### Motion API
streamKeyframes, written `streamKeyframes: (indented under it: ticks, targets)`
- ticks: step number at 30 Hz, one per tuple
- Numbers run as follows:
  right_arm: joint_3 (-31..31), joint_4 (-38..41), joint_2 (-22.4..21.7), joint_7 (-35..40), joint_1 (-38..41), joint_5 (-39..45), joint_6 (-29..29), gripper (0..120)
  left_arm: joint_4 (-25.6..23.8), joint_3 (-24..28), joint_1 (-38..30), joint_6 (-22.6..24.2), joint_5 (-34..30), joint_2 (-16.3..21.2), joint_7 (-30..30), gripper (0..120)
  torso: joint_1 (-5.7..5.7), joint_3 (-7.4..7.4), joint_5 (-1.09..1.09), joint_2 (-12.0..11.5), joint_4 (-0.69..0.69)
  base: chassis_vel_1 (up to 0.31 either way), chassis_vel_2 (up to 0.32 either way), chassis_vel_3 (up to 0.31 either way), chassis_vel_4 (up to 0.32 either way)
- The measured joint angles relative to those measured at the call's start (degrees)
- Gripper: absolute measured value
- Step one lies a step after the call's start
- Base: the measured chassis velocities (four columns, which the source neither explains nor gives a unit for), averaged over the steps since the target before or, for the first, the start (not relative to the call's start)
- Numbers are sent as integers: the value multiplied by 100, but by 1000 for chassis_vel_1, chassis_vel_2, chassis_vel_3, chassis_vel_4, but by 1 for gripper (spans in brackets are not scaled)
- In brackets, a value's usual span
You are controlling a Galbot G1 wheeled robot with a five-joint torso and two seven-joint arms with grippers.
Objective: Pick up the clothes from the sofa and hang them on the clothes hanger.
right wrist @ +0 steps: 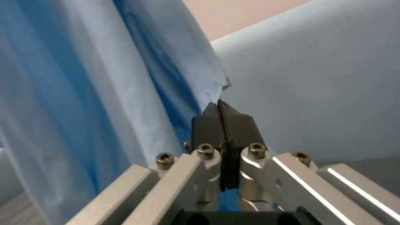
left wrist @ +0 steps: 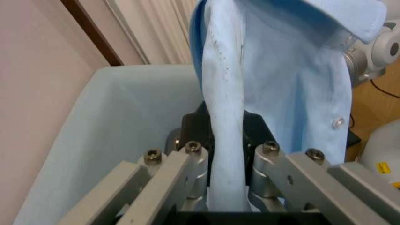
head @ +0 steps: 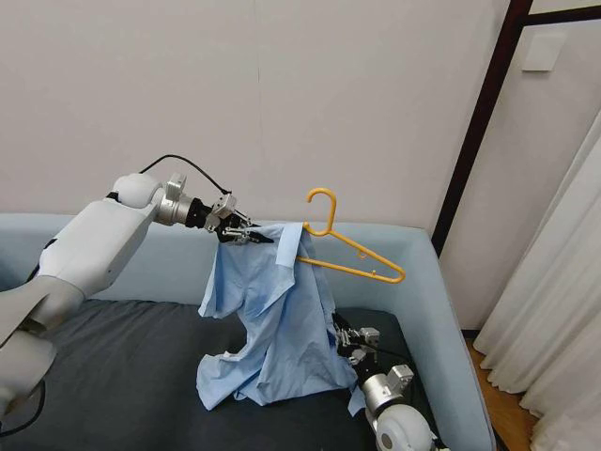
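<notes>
A robot stands before a pale blue sofa (head: 449, 329) with a dark seat cushion (head: 113, 366). Its left arm reaches out from the left at about the height of the sofa's backrest. The left gripper (head: 246, 233) is clamped tight on a fold near the top of a light blue shirt (head: 272, 319), and the left wrist view shows the cloth pinched between its dark pads. The shirt hangs from that grip in a long drape, and its lower edge reaches down to the cushion. A yellow clothes hanger (head: 331, 216) sits at the top of the shirt with its hook upward. One of its arms is tucked inside the cloth. The other arm is bare and slopes down to the robot's right, towards the sofa's far armrest. What carries the hanger's weight cannot be made out. The right gripper (head: 343, 336) is low, just beside the shirt's lower right edge. Its pads are pressed together, and it is unclear whether any cloth is caught between them. The hanger's long axis runs left to right and tilts down on the right. Its bare end lies above the right gripper and well away from the left one. The right arm therefore looks better placed to draw the loose shoulder over that end.
</notes>
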Motion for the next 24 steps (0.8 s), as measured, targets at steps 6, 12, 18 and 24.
streamKeyframes:
  ticks: [6,12,18,24]
  targets:
    - [-30,71,-11,-118,7,158,21,20,69,-12,-1,-43,41,-45,0,7,0,0,0,0,1,0,0,0,0]
    - [-64,38,-15,-91,38,102,7,43,88,-14,-19,-58,54,-48,0,7,0,0,0,0,0,0,0,0,0]
    - [-90,-2,-10,-22,80,77,-46,65,85,-15,-19,-66,56,-36,0,7,0,0,0,0,1,0,0,0,0]
    - [-127,-74,-10,-32,160,27,-85,82,70,-22,-12,-72,56,-24,0,7,0,0,0,0,1,0,0,0,0]
